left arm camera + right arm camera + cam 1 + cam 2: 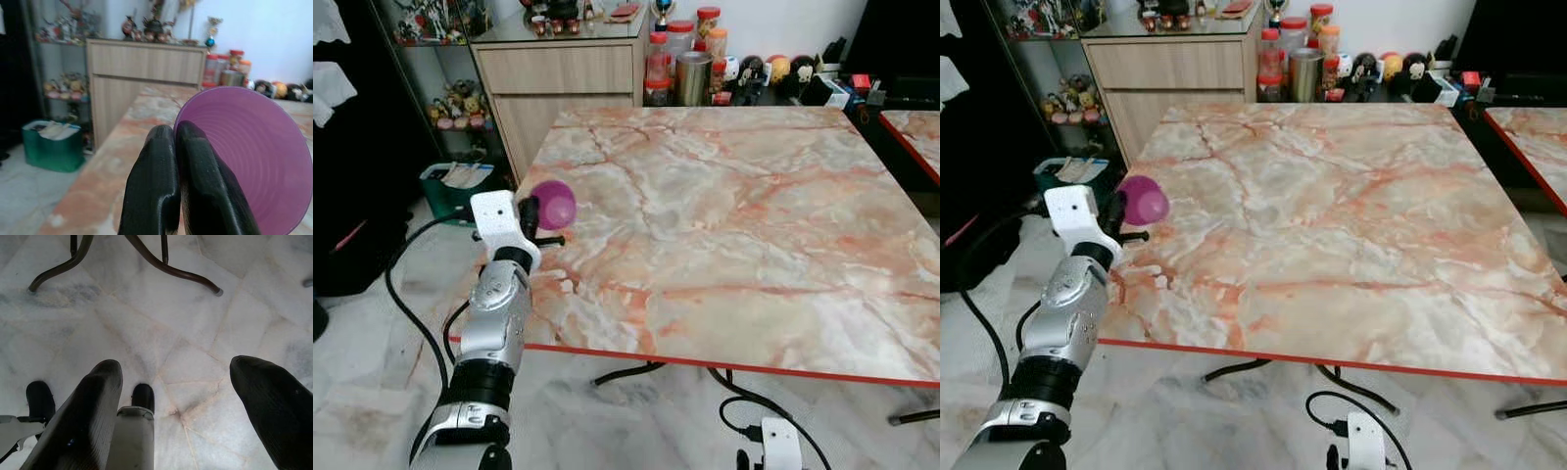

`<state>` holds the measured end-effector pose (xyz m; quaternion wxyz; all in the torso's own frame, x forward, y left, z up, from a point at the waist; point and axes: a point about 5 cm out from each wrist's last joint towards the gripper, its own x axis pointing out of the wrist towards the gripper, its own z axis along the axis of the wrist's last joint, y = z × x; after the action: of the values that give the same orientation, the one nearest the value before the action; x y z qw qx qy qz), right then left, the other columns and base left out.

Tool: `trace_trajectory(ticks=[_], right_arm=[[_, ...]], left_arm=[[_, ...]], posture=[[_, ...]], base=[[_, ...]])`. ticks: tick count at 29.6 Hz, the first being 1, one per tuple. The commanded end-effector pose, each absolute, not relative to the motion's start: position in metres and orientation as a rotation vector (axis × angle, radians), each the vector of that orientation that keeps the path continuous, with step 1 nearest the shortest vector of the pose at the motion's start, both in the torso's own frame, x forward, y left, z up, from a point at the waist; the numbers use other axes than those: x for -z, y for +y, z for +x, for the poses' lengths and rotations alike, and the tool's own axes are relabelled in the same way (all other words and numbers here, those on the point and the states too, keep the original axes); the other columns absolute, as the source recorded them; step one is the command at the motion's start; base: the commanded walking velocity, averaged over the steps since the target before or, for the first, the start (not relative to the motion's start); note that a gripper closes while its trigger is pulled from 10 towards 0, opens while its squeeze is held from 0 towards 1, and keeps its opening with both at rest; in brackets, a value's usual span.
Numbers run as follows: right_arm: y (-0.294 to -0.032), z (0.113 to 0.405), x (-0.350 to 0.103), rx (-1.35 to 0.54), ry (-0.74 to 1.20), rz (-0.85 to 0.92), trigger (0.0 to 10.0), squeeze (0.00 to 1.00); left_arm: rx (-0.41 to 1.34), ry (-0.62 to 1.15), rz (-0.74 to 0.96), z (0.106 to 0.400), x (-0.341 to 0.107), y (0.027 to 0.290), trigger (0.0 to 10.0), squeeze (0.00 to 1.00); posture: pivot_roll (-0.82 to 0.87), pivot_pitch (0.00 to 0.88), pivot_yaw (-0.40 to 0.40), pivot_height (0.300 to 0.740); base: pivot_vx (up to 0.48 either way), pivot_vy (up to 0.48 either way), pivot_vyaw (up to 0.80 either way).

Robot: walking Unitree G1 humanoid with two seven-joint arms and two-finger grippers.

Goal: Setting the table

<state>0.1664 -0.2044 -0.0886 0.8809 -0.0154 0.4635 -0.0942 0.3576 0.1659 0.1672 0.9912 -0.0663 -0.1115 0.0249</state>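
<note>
A purple plastic cup (pixel 555 203) hangs tipped on its side just over the left edge of the pink marble table (pixel 734 235). My left gripper (pixel 534 219) is shut on it. In the left wrist view the two black fingers (pixel 156 186) pinch the cup's rim (pixel 249 161), and the mouth opens toward the camera. My right arm (pixel 780 446) hangs low below the table's front edge. Its gripper (pixel 176 366) is open over the marble floor, with nothing between the fingers.
A wooden cabinet (pixel 563 83) and several jars (pixel 690 64) stand behind the table. A green bin (pixel 455 186) sits on the floor at the left. A second table (pixel 915 137) is at the right. Table legs (pixel 166 264) and cables (pixel 744 401) lie underneath.
</note>
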Motion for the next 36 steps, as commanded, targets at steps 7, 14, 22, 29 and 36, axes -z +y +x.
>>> trace_trajectory(ticks=[7,14,22,29,36], right_arm=[[-0.206,0.178,0.083,0.182,0.940,-0.044,10.0,0.00],[-0.204,0.188,0.079,0.159,0.926,-0.061,10.0,0.00],[-0.201,0.188,0.079,0.158,0.924,-0.050,10.0,0.00],[-0.203,0.182,0.082,0.175,0.938,-0.043,10.0,0.00],[-0.204,0.182,0.082,0.187,0.936,-0.036,10.0,0.00]], left_arm=[[-0.095,-0.305,-0.091,0.363,-0.184,0.169,10.0,0.00],[-0.124,-0.334,-0.085,0.361,-0.184,0.173,10.0,0.00],[-0.139,-0.337,-0.081,0.361,-0.184,0.176,10.0,0.00],[-0.140,-0.336,-0.081,0.363,-0.184,0.176,10.0,0.00],[-0.132,-0.336,-0.083,0.365,-0.186,0.174,10.0,0.00]], posture=[[-0.03,0.000,0.030,0.740],[-0.01,0.000,0.015,0.740],[0.00,0.000,0.006,0.740],[-0.01,0.000,0.014,0.740],[-0.01,0.000,0.019,0.740]], base=[[0.000,-0.141,0.00],[0.000,-0.367,0.00],[0.000,-0.428,0.00],[0.000,-0.425,0.00],[0.000,-0.435,0.00]])
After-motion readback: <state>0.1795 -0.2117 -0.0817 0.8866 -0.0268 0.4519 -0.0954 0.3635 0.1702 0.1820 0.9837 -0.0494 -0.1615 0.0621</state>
